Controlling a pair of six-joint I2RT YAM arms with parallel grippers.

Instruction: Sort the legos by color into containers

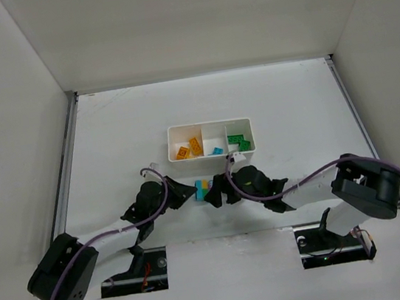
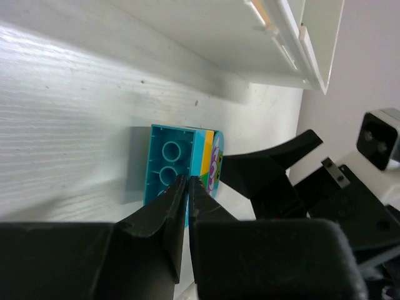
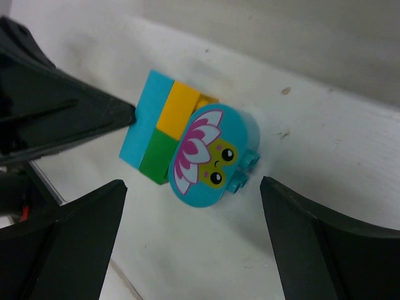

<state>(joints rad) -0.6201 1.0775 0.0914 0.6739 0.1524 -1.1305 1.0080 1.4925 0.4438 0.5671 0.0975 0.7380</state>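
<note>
Left fingers [image 2: 177, 190], closed, touch clump [image 3: 187, 145] between spread right fingers [image 3: 84, 228]; tray [image 1: 208, 123] beyond.

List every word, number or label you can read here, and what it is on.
None can be read.
The cyan rounded piece of the lego clump bears only a picture: a pink flower with a face.
The small white tag at the right arm is too small to read.

I see bright, even light overhead, soft shadows only. Top cam sharp. Wrist cams: near fingers [image 2: 150, 244] blurry, table [image 2: 62, 125] slightly washed.
</note>
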